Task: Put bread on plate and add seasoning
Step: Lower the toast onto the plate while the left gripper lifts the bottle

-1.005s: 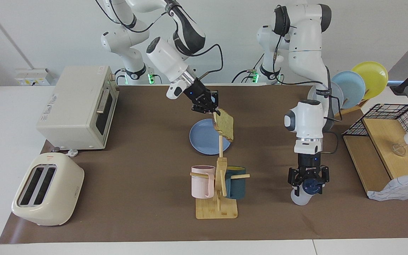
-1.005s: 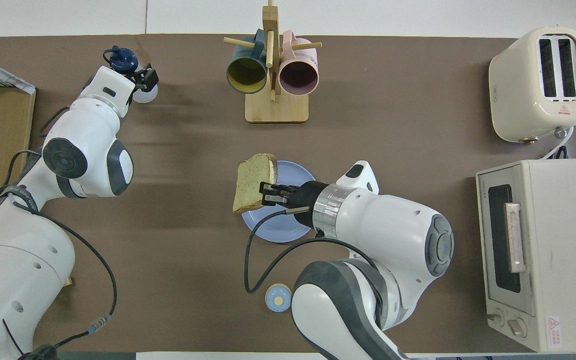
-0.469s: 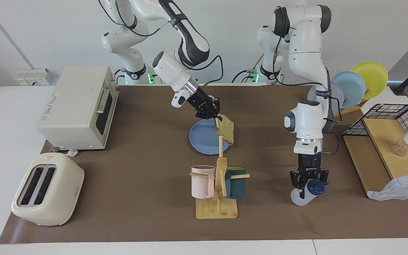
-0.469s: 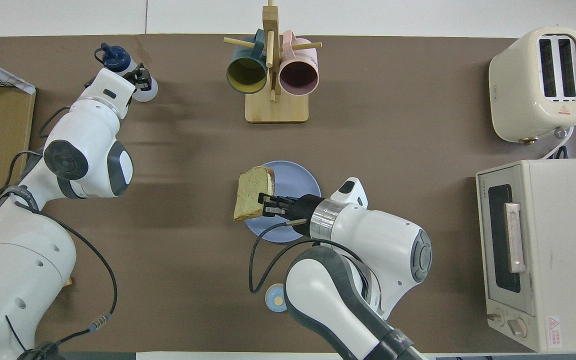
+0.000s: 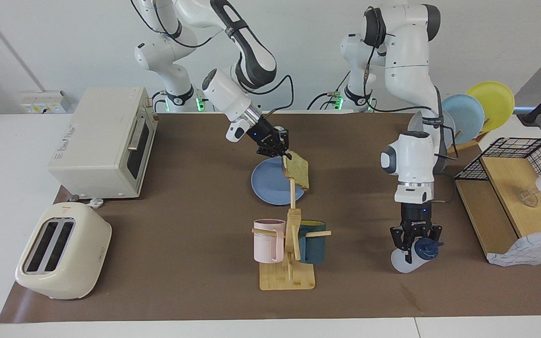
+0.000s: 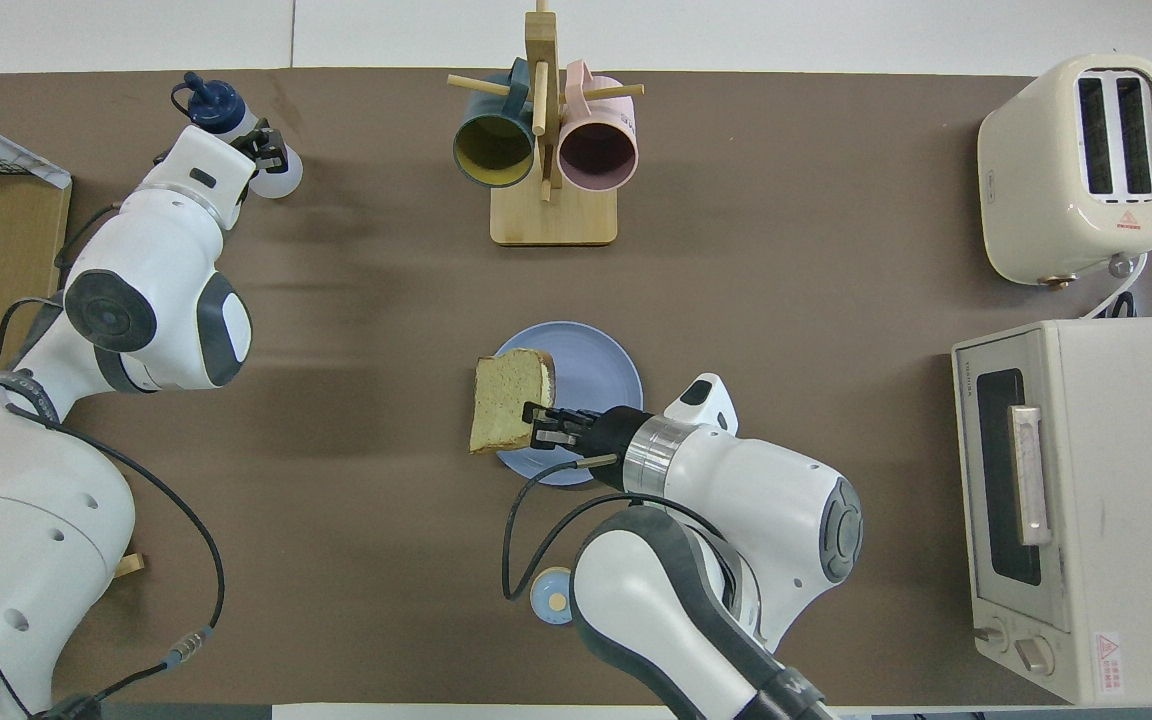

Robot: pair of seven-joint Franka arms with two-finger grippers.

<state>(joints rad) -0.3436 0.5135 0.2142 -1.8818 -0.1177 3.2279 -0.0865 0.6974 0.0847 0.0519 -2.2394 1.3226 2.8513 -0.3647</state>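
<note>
The bread (image 5: pixel 297 170) (image 6: pixel 506 400), a tan slice with a brown crust, hangs slanted over the edge of the blue plate (image 5: pixel 266 187) (image 6: pixel 598 358). My right gripper (image 5: pixel 281 152) (image 6: pixel 536 428) is shut on the slice's upper edge. The seasoning (image 5: pixel 404 263) (image 6: pixel 210 101), a translucent bottle with a navy cap, leans at the left arm's end of the table, farther from the robots than the plate. My left gripper (image 5: pixel 415 240) (image 6: pixel 261 158) comes down on it at a slant and is partly closed around its body. The bottle's base looks to be touching the mat.
A wooden mug rack (image 5: pixel 288 277) with a pink and a teal mug stands farther out than the plate. A toaster (image 5: pixel 64 251) and an oven (image 5: pixel 106 141) sit at the right arm's end. A plate rack (image 5: pixel 475 110), a wire basket (image 5: pixel 529 150) and a small blue knob (image 6: pixel 554 595) are also here.
My left gripper has partly closed around the seasoning bottle, which now leans more. My right gripper has brought the bread lower and closer over the plate.
</note>
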